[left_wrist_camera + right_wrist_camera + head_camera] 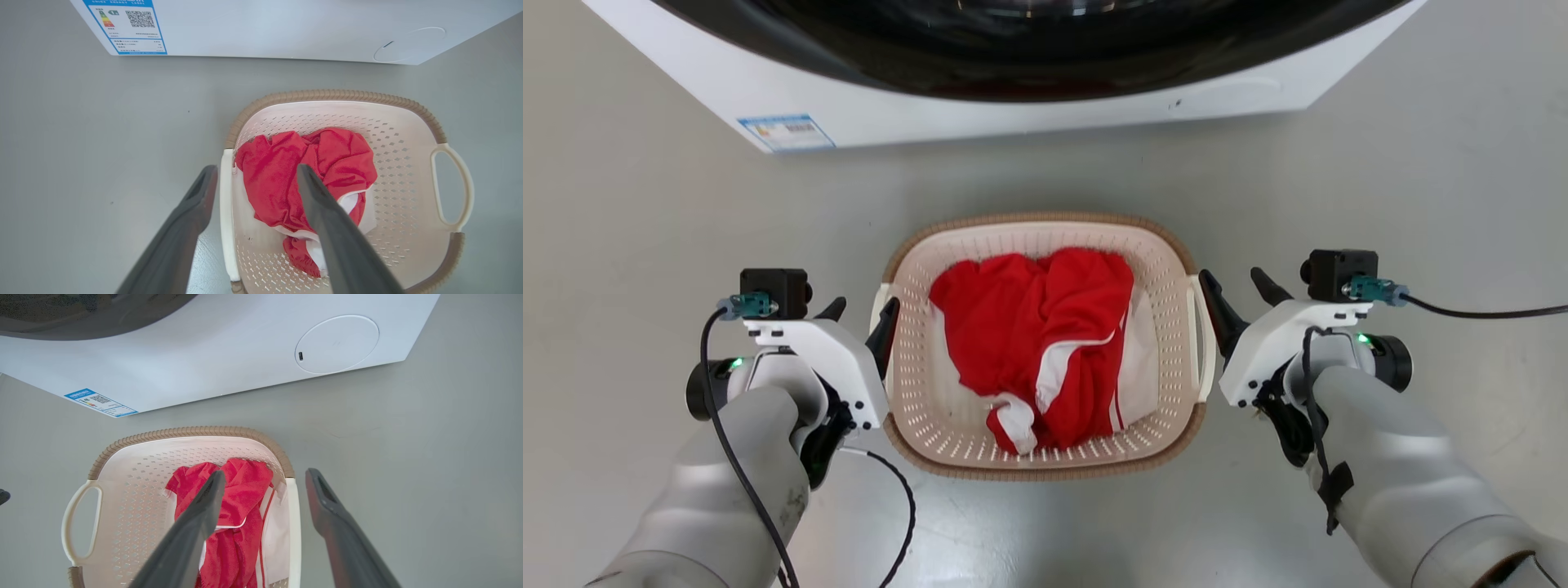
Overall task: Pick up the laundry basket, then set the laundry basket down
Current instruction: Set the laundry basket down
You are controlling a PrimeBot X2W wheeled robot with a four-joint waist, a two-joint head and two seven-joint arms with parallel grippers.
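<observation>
Two open grippers, left gripper (864, 306) and right gripper (1232, 278), jaws spread wide, grasping nothing. Basket (1029, 220) down on floor (645, 204), just before washer (1013, 114), between the grippers, red-and-white garment (1037, 327) heaped inside. Seen from left wrist: fingers either side of left handle (226, 220), one over bare floor, other over garment. Seen from right wrist: same stance at right handle (293, 531), inner finger above garment, outer over floor. Contact with handles: cannot tell. Blue label (786, 132) at washer's lower left corner
</observation>
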